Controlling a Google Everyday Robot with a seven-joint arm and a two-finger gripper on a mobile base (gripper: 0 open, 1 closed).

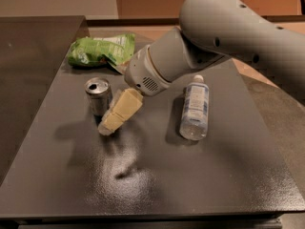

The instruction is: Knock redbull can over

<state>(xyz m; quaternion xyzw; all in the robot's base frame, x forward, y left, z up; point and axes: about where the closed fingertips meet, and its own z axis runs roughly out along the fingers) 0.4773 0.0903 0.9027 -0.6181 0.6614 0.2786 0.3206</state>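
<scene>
The redbull can point(96, 95) is a slim silver can with a pull-tab top. It stands upright on the dark table point(200, 175), left of centre. My gripper point(109, 125) is cream-coloured, points down and to the left, and sits right against the can's right side, covering its lower right part. The grey arm point(209, 37) reaches in from the upper right.
A clear plastic water bottle point(194, 108) with a white cap lies on its side to the right of the gripper. A green snack bag point(101, 49) lies at the back left, behind the can. The table's front edge runs along the bottom.
</scene>
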